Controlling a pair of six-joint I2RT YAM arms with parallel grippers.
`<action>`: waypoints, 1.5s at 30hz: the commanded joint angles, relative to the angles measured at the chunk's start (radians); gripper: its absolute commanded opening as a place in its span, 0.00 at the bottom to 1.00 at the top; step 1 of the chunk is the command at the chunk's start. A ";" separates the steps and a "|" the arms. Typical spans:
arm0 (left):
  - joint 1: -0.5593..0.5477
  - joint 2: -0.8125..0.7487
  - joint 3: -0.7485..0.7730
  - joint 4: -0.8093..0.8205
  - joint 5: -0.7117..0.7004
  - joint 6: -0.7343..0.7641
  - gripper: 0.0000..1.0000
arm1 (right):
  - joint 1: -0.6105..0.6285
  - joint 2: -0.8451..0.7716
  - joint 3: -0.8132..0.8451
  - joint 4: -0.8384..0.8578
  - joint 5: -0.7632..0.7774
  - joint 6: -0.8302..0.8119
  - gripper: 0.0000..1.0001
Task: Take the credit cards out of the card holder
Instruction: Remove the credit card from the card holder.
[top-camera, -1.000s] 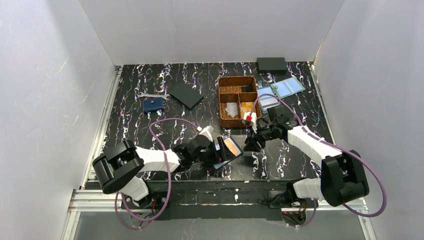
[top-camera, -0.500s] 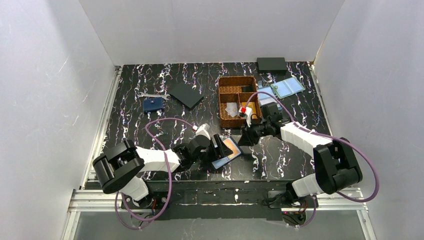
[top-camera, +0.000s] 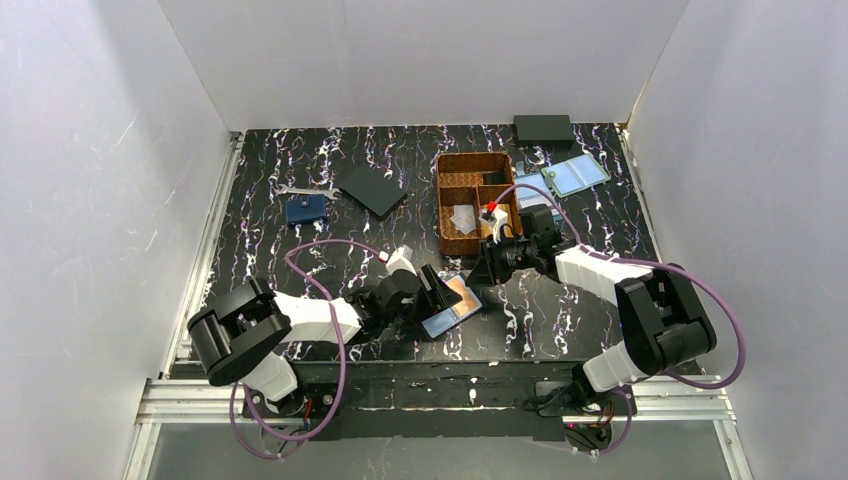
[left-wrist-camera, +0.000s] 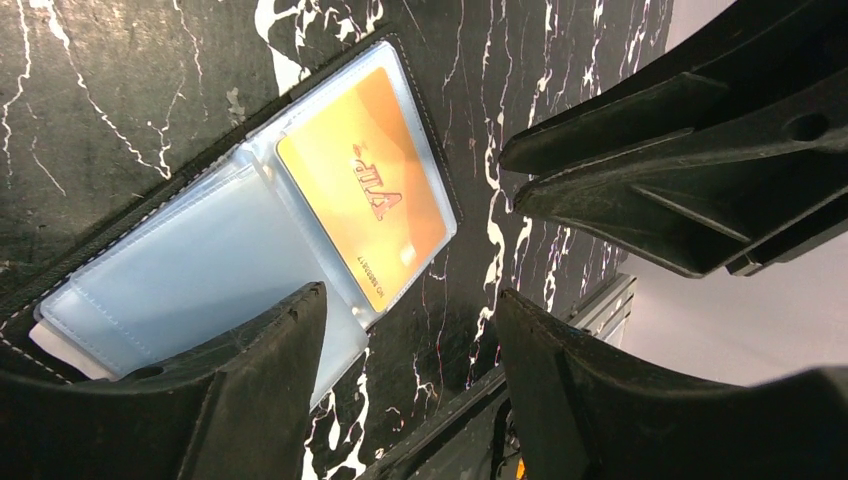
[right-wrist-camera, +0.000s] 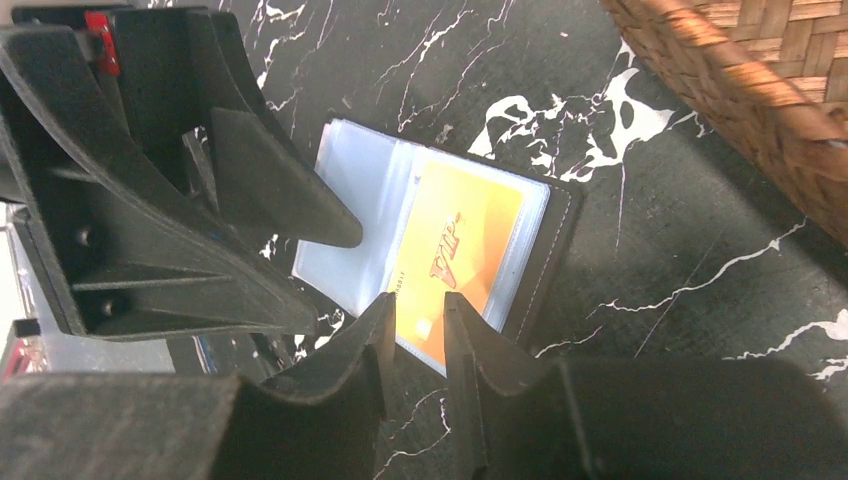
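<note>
The card holder (top-camera: 440, 320) lies open on the black marbled table, black rim outward, pale blue sleeves up. An orange-gold credit card (left-wrist-camera: 365, 200) sits in one sleeve; the other leaf (left-wrist-camera: 200, 250) looks empty. My left gripper (left-wrist-camera: 410, 297) is open, one finger over the empty leaf's edge and the other over bare table. My right gripper (right-wrist-camera: 420, 305) hovers at the card's (right-wrist-camera: 460, 255) near edge, jaws a narrow gap apart, nothing between them. From above, the left gripper (top-camera: 432, 290) and the right gripper (top-camera: 487, 268) face each other across the holder.
A woven basket (top-camera: 476, 200) with compartments stands just behind the holder, its rim close to my right wrist (right-wrist-camera: 760, 80). Farther back are pale blue holders (top-camera: 575, 175), a black box (top-camera: 543, 128), a black square (top-camera: 371, 189) and a navy wallet (top-camera: 305, 208).
The card holder, tilted up at the left gripper a second ago, now lies flat. The left jaws have narrowed a little. The right gripper has swung left, closer to the holder.
</note>
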 joint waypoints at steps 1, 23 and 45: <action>0.006 0.021 0.030 0.005 -0.052 -0.024 0.60 | 0.002 0.013 -0.016 0.093 0.020 0.112 0.34; 0.015 0.057 0.076 0.002 -0.007 -0.095 0.53 | 0.011 0.047 -0.026 0.111 0.069 0.188 0.37; 0.034 0.085 0.096 0.026 0.064 0.008 0.56 | 0.023 0.045 -0.019 0.098 0.088 0.174 0.35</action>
